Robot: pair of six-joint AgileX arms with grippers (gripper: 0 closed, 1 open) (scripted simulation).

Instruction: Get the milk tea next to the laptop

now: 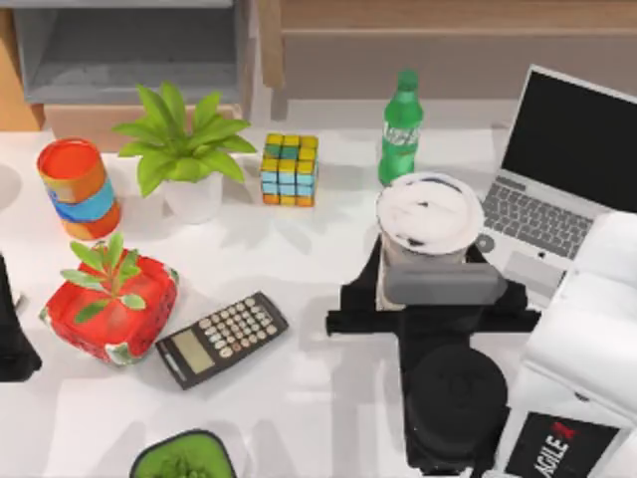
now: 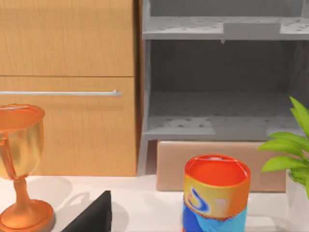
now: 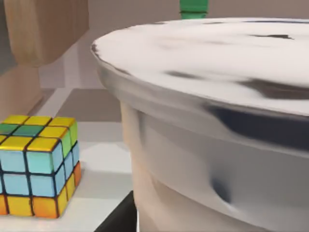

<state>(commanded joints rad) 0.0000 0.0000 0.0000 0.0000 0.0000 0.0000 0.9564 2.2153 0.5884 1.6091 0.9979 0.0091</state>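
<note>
Clear plastic: the milk tea [image 1: 429,224] looks thin-walled, top-heavy, liquid-filled; best held low on the body.
Position: just beside the laptop [image 1: 557,189].
Right gripper [image 1: 438,284]: jaws closed around the cup.

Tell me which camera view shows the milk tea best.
The top view: it shows the milk tea whole from above, white lid up, beside the laptop, with the right tool at its side. The right wrist view gives only a close look at its lid rim and upper wall. The left wrist view faces the cabinet.
</note>
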